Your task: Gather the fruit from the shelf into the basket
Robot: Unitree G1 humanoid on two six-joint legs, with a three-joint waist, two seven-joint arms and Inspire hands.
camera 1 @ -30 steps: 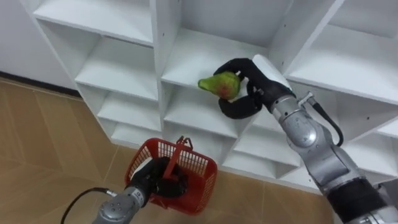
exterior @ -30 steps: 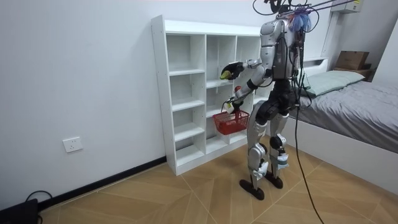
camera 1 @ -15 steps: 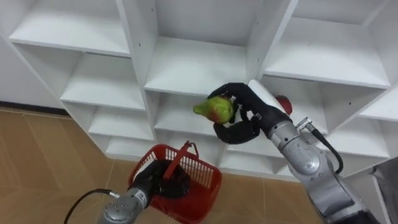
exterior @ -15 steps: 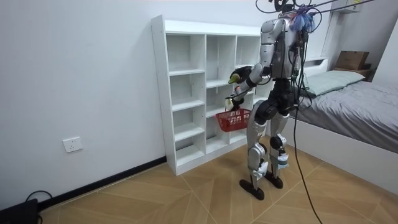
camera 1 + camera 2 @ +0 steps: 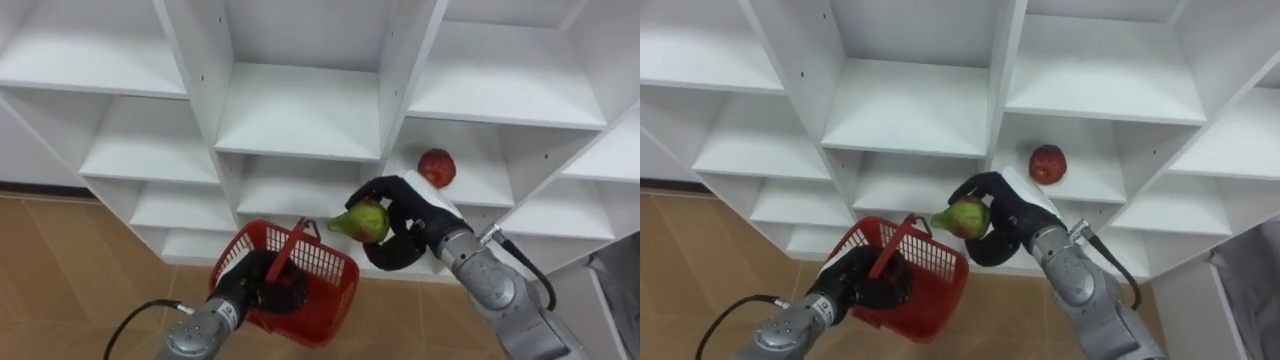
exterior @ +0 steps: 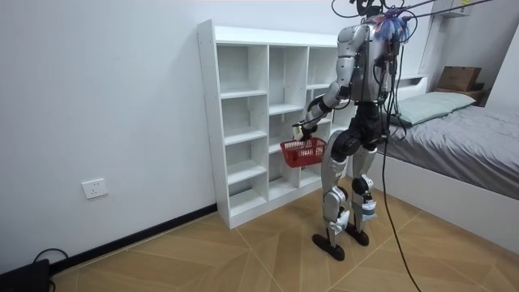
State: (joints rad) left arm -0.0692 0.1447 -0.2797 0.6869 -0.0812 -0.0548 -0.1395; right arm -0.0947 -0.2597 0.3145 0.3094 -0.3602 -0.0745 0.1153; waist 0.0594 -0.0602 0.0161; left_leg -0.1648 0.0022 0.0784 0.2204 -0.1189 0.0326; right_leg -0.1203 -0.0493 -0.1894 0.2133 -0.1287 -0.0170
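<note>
A green pear [image 5: 365, 220] with a red blush sits in my right hand [image 5: 405, 232], whose fingers are curled round it. The hand holds it in front of the white closet [image 5: 300, 110], just above the right rim of the red basket [image 5: 328, 300]. My left hand [image 5: 250, 292] is shut on the basket's handle and holds the basket up below the middle shelves. A red apple [image 5: 436, 167] lies on a shelf to the right, just behind my right hand. In the room view I stand facing the closet [image 6: 243, 122] with the basket [image 6: 302, 152] before me.
The closet's other compartments stand open around my hands, with upright dividers [image 5: 400, 70] between them. Wooden floor [image 5: 60, 270] lies below. In the room view a bed [image 6: 462, 138] stands behind me at the room view's right.
My right hand has drawn the pear out of the shelf and lowered it to the basket's rim. The view has shifted, and the red apple has come into sight.
</note>
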